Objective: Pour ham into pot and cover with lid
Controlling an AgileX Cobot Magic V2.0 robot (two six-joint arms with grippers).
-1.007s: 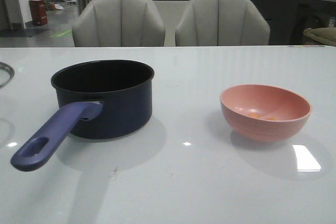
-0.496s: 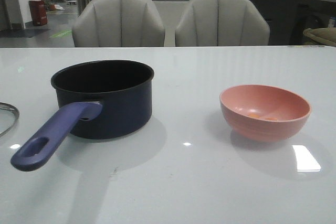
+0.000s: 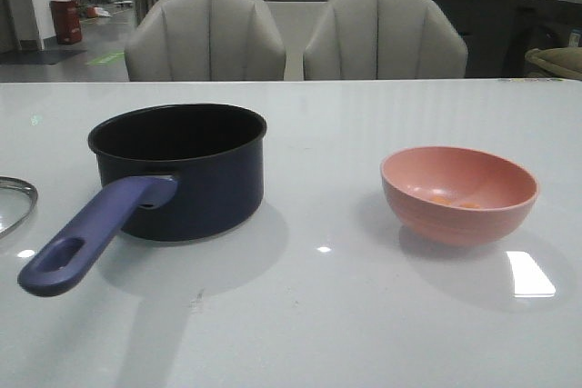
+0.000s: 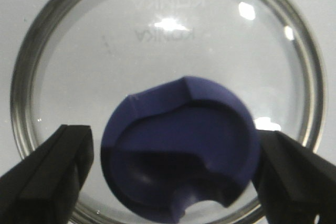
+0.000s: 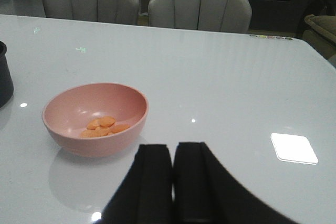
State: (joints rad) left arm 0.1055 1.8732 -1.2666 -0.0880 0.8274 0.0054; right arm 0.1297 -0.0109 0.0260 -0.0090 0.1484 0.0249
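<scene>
**Front view: pot standing open, ham lying in the bowl**

Front view is being filled by the white table [image 3: 300, 315], where the pot [image 3: 182, 170] is being seen uncovered and dark inside, its handle [image 3: 91, 233] angled toward the camera. Well apart to the right, the ham [image 5: 105, 126] is being held in the pink bowl [image 3: 459, 193]. The lid [image 4: 163, 77] is lying flat at the table's left edge, only its rim showing in the front view. The left gripper [image 4: 168, 177] is being held over it, jaws spread wide on either side of the blue knob [image 4: 181, 148], gripping nothing. The right gripper [image 5: 173, 182] is being held back from the bowl, out of the front view, jaws pressed together, empty.
</scene>
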